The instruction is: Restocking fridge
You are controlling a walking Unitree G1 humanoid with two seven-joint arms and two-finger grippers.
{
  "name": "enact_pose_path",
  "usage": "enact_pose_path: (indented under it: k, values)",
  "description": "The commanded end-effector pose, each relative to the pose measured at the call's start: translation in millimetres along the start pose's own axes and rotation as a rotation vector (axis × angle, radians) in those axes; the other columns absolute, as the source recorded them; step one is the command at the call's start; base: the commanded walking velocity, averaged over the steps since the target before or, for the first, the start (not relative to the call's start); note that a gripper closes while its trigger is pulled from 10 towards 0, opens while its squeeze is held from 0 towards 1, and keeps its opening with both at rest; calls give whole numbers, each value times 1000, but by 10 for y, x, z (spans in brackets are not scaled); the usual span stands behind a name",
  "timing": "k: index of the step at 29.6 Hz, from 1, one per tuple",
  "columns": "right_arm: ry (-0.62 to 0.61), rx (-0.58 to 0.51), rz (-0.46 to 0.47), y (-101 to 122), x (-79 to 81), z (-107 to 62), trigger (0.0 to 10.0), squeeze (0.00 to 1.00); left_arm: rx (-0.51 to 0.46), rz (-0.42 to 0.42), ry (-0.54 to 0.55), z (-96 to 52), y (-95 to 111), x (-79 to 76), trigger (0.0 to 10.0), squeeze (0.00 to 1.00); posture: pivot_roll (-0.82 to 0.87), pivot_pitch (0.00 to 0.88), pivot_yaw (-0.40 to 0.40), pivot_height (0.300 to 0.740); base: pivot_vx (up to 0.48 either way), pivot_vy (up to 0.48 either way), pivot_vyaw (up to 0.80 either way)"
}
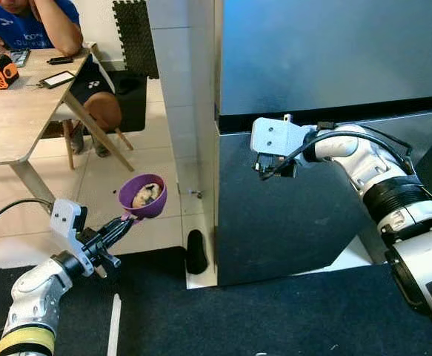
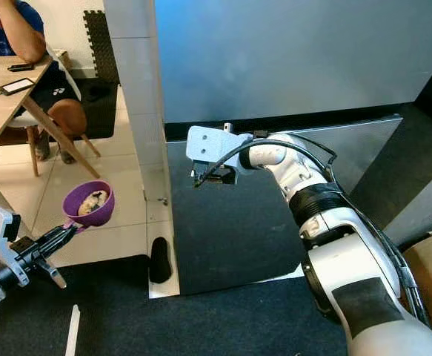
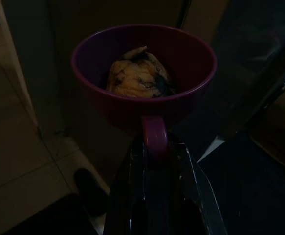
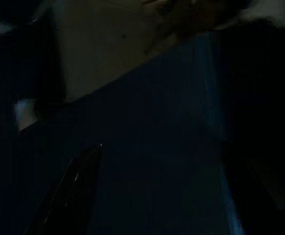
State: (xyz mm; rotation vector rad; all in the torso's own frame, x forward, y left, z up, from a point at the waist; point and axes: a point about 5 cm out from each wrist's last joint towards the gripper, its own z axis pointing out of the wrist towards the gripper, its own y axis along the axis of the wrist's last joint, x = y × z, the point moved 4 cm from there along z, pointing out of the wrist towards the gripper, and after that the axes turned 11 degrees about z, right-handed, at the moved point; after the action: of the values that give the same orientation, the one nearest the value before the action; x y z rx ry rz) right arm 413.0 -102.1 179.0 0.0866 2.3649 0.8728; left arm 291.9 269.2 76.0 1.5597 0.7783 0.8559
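Two silver arms are raised before a dark fridge (image 1: 327,67). The left arm reaches forward and up from the near left, its forearm angled toward the fridge's left edge. The left claw (image 1: 123,222) is clenched on the handle of a purple cup (image 1: 144,196), both black fingers (image 3: 132,186) pressing that handle from either side. The cup sits upright, held out in the air over the pale tiled floor (image 1: 127,163), just left of the fridge's lower door and a white pillar (image 1: 178,89). Inside the cup lies a pale, crumpled lump of food (image 3: 137,76) with dark patches.

The right arm bends at the elbow and stretches leftward across the fridge front, its wrist level with the seam between the upper and lower doors. The right claw (image 1: 273,167) sits at the left edge of the lower door (image 1: 290,215); I cannot tell whether its fingers are spread or closed, since its wrist view is very dark.

A dark mat (image 1: 275,319) covers the near floor. On the far left stands a wooden desk (image 1: 15,111) carrying phones, with a person in a blue shirt (image 1: 34,22) seated behind it.
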Motion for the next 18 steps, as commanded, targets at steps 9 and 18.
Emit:
enact_pose_path:
  k: [9, 18]
  values:
    - [-7, -242, 139, 334, 7, 52, 10000, 0, -37, 31, -35, 118, 66, -56, 10000, 0, -66, 0, -36, 740, 0, 0, 0]
    - [-158, -235, 217, 297, -184, 42, 10000, 0, -41, 36, -41, 117, 70, -65, 10000, 0, -58, 0, -40, 740, 0, 0, 0]
